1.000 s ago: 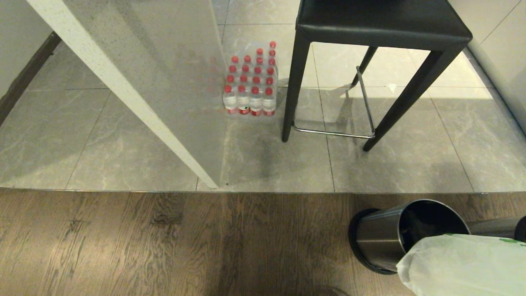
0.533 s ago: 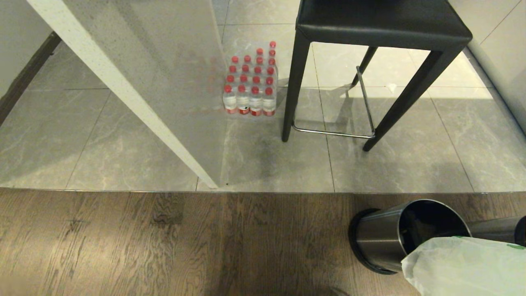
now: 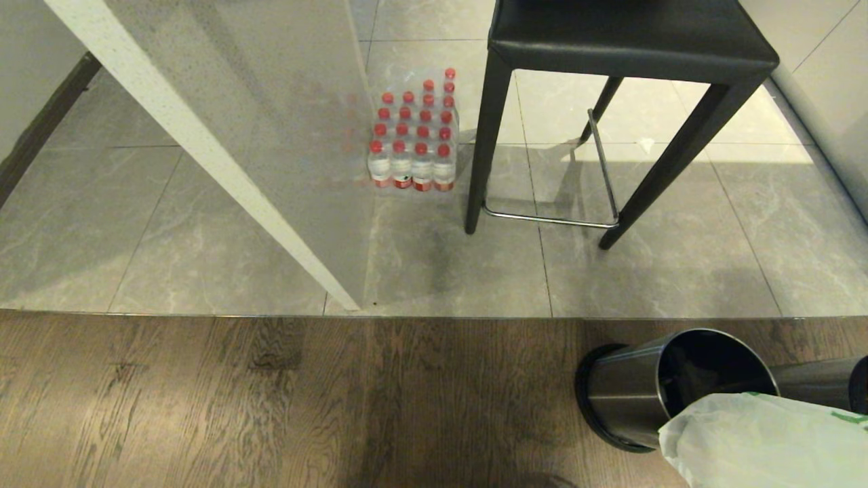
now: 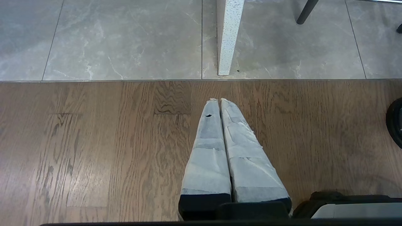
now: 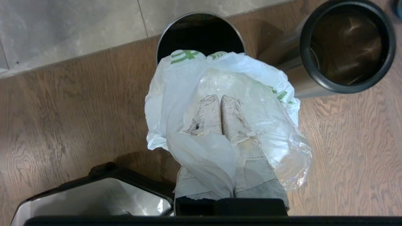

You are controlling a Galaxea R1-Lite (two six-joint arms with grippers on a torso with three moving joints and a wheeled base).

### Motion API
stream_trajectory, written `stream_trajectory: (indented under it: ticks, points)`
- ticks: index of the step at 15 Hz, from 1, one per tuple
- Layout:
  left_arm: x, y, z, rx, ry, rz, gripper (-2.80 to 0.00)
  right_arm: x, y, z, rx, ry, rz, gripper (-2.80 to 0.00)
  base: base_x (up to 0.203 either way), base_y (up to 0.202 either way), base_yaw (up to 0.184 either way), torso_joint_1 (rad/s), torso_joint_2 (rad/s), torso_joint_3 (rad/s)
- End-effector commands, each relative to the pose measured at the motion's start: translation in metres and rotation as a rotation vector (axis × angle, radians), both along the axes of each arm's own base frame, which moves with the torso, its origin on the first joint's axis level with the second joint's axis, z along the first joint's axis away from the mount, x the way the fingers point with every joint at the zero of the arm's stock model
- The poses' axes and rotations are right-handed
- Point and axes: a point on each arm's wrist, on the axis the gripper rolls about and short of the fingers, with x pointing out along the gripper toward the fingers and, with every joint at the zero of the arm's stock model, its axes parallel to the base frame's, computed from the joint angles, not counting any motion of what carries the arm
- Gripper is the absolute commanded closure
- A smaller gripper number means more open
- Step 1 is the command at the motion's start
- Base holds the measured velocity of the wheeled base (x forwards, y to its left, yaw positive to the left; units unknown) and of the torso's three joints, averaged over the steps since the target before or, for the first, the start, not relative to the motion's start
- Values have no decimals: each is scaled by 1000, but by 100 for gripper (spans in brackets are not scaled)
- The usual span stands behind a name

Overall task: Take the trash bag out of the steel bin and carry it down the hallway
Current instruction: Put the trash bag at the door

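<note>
The right gripper (image 5: 220, 99), its two tape-wrapped fingers (image 5: 205, 116) pressed together, is clenched on the thin translucent white plastic trash bag with green print (image 5: 245, 94); a fold of the film drapes over the finger bases and the rest of the bag balloons around and beyond the tips. The bag hangs above the dark wood-plank floor (image 5: 62, 125), its far edge overlapping the mouth of the small round brushed-steel bin (image 5: 201, 29) whose dark, open interior shows just behind it. In the head view the bag (image 3: 759, 440) sits at the lower right, in front of that bin (image 3: 630, 390), which stands on a black base. A second steel cylinder with a thick black rim (image 5: 345, 47) stands just beside the first. Beyond the wood planks lie grey marble-look floor tiles (image 3: 135, 230), where a black stool with a chrome footrest (image 3: 630, 47), a shrink-wrapped pack of red-capped water bottles (image 3: 413, 146) and a pale speckled stone panel (image 3: 203, 149) stand. The left gripper (image 4: 219, 100) hangs over bare wood floor well away from the bag, its wrapped fingers closed against each other with nothing between them.
</note>
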Motion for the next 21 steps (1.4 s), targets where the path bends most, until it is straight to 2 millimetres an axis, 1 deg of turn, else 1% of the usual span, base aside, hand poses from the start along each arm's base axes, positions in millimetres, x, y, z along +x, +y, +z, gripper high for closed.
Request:
stream_trajectory:
  ticks: [1,2,4,6,7,8,9,11,14,15,17,18,21]
  points:
    - [0,0,0,-1,0,0,0,-1,0,-4,-3,5,2,0,0,0,0,0,0,0]
    - [0,0,0,-1,0,0,0,-2,0,-6,-1,5,3,0,0,0,0,0,0,0]
    - [0,0,0,0,0,0,0,-3,0,-19,-6,21,-3,0,0,0,0,0,0,0]
    - [0,0,0,-1,0,0,0,3,1,-40,-15,64,-12,0,0,0,0,0,0,0]
    - [0,0,0,-1,0,0,0,8,1,-53,-16,84,-15,0,0,0,0,0,0,0]
    - [0,0,0,-1,0,0,0,13,2,-65,-22,74,-10,0,0,0,0,0,0,0]
    - [0,0,0,-1,0,0,0,16,3,-70,-43,-8,35,0,0,0,0,25,-1,4]
    - [0,0,0,-1,0,0,0,11,5,-80,-89,-96,137,0,0,0,0,0,0,0]
    - [0,0,0,1,0,0,0,3,6,-89,-125,-206,172,0,0,0,0,0,0,0]
    - [0,0,0,0,0,0,0,5,6,-92,-112,-209,182,0,0,0,0,0,0,0]
    - [0,0,0,-1,0,0,0,12,7,-94,-128,-312,222,0,0,0,0,0,0,0]
    - [0,0,0,1,0,0,0,15,7,-97,-136,-328,231,0,0,0,0,0,0,0]
    - [0,0,0,0,0,0,0,14,7,-97,-125,-325,236,0,0,0,0,0,0,0]
